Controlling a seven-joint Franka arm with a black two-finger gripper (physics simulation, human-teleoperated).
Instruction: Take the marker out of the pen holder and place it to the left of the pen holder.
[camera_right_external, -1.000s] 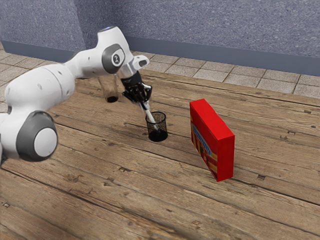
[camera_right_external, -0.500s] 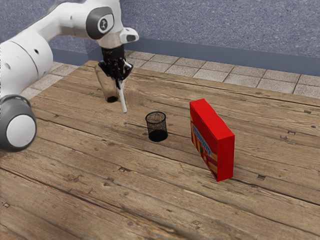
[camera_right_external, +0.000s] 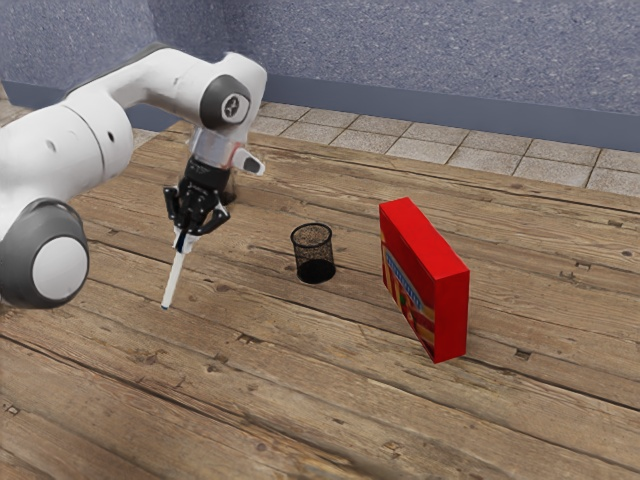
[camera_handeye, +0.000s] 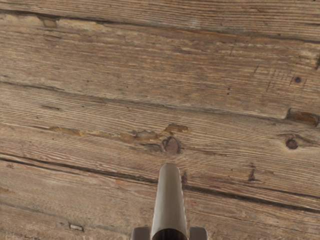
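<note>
Clasping the marker (camera_right_external: 173, 281), pincer (camera_right_external: 184, 237) closed to its width, lettering (camera_right_external: 403, 281) on the red box (camera_right_external: 452, 312) illegible.

Taking the exterior view as a clock face, we see a red box (camera_right_external: 425, 280) with a printed front standing upright between three and four o'clock, and a mostly hidden, dark-based vessel (camera_right_external: 230, 190) near ten. Both stand on the weathered plank table (camera_right_external: 270, 400), whose knots and cracks we also find in the wrist view. Beyond it we have pale floor tiles (camera_right_external: 510, 150) towards two o'clock and a speckled blue-grey wall (camera_right_external: 430, 45) towards one.
</note>
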